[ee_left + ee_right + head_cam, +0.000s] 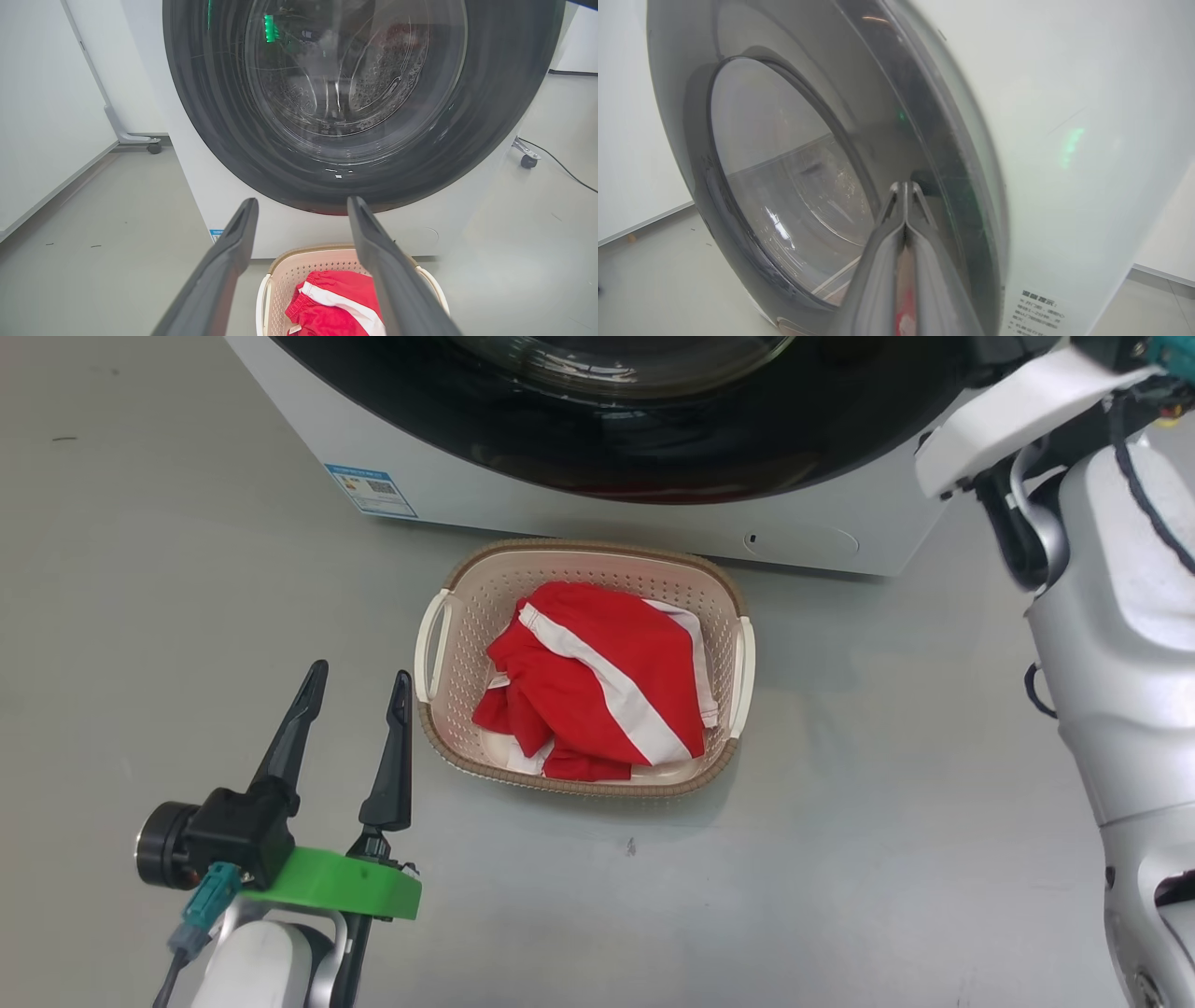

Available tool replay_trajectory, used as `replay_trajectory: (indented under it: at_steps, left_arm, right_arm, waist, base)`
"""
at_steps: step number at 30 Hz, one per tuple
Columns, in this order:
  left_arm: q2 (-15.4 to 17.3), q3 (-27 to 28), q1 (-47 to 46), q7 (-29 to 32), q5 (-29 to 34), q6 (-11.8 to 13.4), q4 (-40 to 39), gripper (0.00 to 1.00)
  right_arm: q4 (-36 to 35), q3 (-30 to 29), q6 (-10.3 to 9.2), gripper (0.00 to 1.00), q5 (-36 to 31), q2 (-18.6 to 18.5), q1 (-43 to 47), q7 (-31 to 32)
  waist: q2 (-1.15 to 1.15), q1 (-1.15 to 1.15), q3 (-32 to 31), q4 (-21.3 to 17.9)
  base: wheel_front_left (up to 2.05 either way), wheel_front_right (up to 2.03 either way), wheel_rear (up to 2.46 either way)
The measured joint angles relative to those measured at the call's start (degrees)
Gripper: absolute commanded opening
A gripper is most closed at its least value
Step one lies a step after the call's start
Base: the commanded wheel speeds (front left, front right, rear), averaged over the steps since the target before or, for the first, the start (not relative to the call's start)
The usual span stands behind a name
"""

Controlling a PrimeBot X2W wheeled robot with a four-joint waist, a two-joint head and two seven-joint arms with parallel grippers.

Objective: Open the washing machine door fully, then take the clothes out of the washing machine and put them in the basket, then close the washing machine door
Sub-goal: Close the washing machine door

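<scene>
Lower left of the head view, the left gripper [361, 670] stands with its fingers wide apart, holding nothing, just left of the basket [579, 549]. The clothes [597, 681] lie heaped in the basket at centre frame, on the floor [840, 821] before the washer [448, 476]. Across the top, the door [653, 448] sits close against the washer's front. In the right wrist view, the right gripper [903, 186] has its fingers pressed together, tips at the door's rim.
</scene>
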Motion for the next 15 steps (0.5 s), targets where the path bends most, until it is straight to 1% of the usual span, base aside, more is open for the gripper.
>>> replay_trajectory:
  at_steps: [9, 11, 15]
  left_arm:
    - [-0.20, -0.03, -0.55, -0.16, 0.18, 0.00, 0.73, 1.00]
    - [-0.22, -0.02, -0.85, -0.16, 0.18, 0.00, 0.70, 1.00]
    - [-0.31, -0.01, -1.29, -0.16, 0.18, -0.01, 0.70, 1.00]
  right_arm:
    - [4.21, -1.86, -0.09, 0.00, 0.10, -0.26, -4.06, -1.52]
    - [4.98, -1.99, -0.42, 0.00, 0.09, -0.15, -4.34, -2.05]
    - [6.59, -1.86, -0.43, 0.00, 0.09, 0.30, -4.97, -2.57]
  waist:
    - [0.00, 0.00, 0.64, 0.43]
    - [0.00, 0.00, 0.71, 0.46]
    - [0.00, 0.00, 0.77, 0.50]
  base:
    - [0.00, 0.00, 0.00]
    - [0.00, 0.00, 0.00]
    - [0.00, 0.00, 0.00]
